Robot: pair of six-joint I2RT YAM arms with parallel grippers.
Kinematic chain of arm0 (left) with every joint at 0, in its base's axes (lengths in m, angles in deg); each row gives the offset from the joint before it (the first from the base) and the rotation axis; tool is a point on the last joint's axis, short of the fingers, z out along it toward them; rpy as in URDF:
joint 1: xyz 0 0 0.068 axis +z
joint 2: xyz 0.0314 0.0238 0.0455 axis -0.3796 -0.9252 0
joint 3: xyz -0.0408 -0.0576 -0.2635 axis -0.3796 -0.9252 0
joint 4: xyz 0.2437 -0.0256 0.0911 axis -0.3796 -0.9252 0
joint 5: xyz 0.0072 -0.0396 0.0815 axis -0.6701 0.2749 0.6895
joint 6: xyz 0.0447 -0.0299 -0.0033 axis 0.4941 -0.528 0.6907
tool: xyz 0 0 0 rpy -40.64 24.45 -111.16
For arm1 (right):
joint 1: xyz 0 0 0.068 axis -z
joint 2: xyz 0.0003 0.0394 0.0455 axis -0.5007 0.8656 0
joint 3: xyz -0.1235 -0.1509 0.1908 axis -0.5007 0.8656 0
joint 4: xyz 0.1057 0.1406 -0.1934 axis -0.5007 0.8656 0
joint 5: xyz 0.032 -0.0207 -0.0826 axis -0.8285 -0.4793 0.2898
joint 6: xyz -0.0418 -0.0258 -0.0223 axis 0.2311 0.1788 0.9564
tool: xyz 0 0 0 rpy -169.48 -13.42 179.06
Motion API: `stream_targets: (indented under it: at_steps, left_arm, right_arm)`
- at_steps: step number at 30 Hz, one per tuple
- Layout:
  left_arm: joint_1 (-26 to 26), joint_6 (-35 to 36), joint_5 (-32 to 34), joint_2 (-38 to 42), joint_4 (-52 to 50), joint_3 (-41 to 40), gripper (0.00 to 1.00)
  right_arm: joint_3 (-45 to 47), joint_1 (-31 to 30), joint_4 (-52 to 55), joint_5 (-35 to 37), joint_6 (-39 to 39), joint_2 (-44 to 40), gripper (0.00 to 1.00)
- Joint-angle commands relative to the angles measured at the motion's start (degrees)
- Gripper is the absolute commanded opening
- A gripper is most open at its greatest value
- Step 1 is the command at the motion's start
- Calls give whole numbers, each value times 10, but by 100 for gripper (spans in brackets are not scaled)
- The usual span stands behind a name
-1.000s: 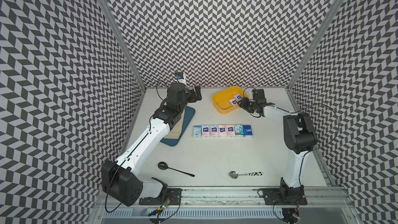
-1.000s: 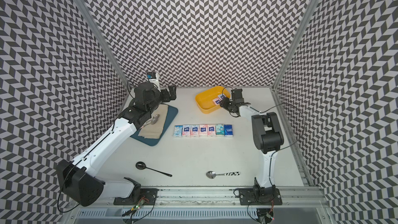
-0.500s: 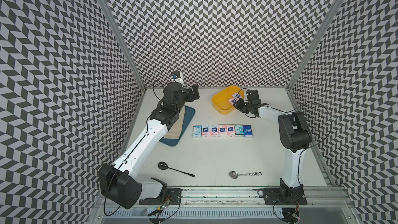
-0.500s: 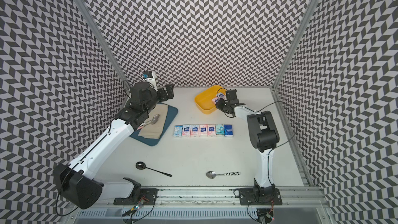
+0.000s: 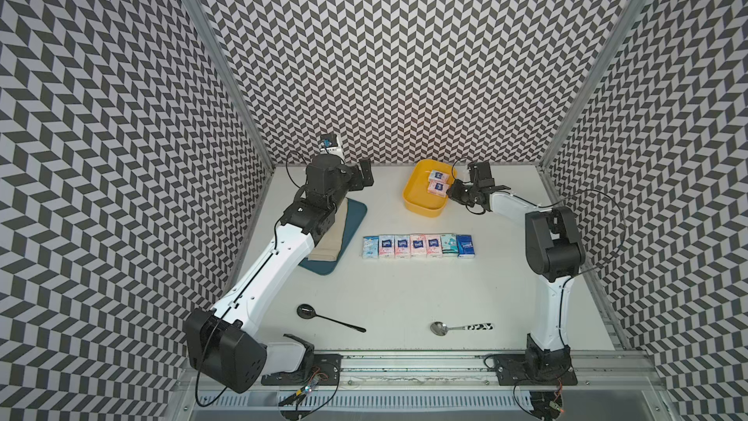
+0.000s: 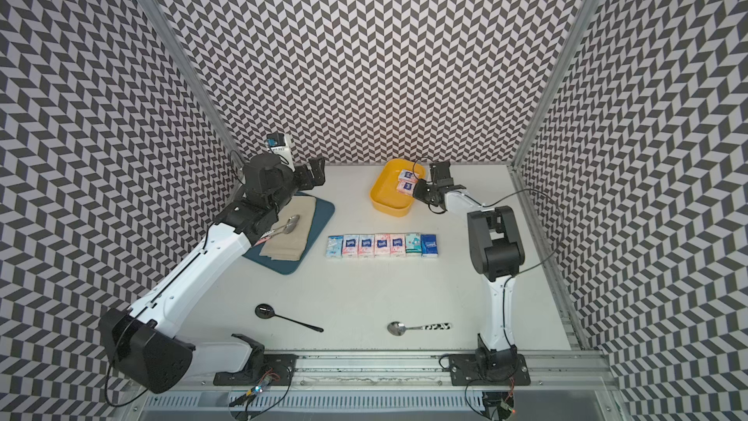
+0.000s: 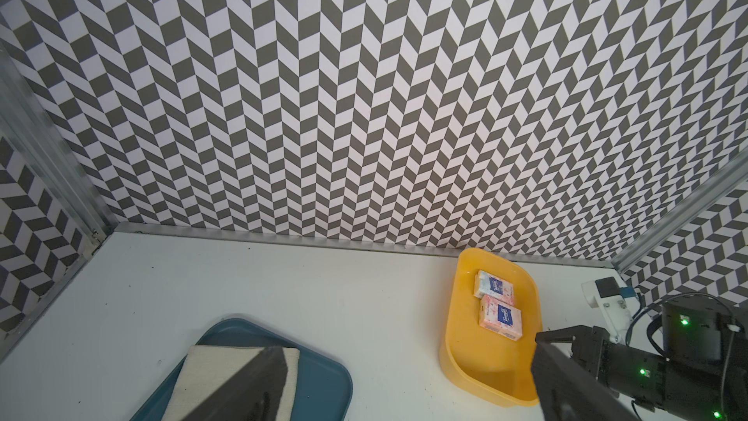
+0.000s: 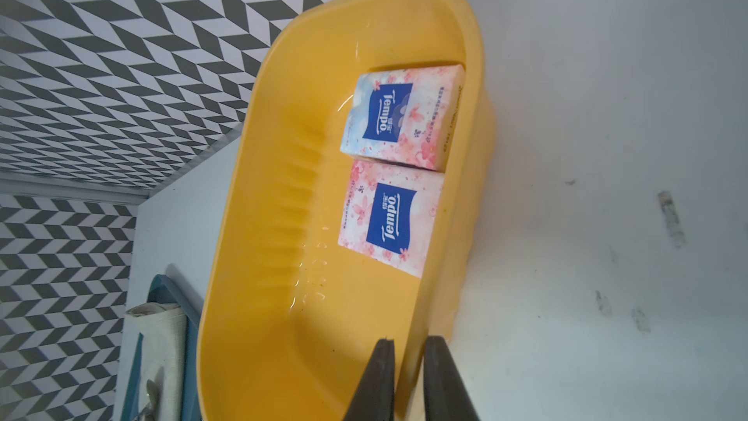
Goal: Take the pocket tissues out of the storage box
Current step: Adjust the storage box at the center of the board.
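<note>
R end effector [image 8: 409, 344] pinching storage box [image 8: 259, 212] wall, tray [image 5: 354, 214] nearby

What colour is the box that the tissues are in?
The storage box is bright yellow all over; the right wrist view shows it best.

You've got a glossy yellow plastic storage box [image 8: 259, 180] there: ribbed side wall catching glare, smooth floor. The pocket tissues [image 8: 390, 216] inside are in shiny printed plastic wrap, same as the row of packs [image 5: 417, 245] out on the table [image 8: 587, 115], which is matt white and scuffed with grey marks. The tray [image 7: 319, 382] looks like matt blue plastic, and the cloth [image 7: 226, 374] on it is coarse woven beige. Near edge: a glossy black spoon [image 5: 306, 311], a polished metal spoon [image 5: 439, 328] and a dull metal rail [image 5: 404, 362].
</note>
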Motion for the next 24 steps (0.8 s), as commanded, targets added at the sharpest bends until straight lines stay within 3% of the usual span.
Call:
stream_targets:
  at_steps: [1, 13, 20, 24]
  left_arm:
    - [4, 5, -6, 13, 4, 4, 99]
    - [4, 2, -9, 7, 6, 7, 99]
    - [4, -3, -13, 0, 10, 7, 99]
    - [4, 0, -7, -3, 13, 5, 99]
  right_arm:
    - [-30, 8, 36, 24, 69, 9, 18]
    - [-50, 30, 98, 83, 142, -3, 20]
    - [-53, 8, 84, 133, 181, -71, 40]
    - [-84, -22, 101, 174, 199, -73, 46]
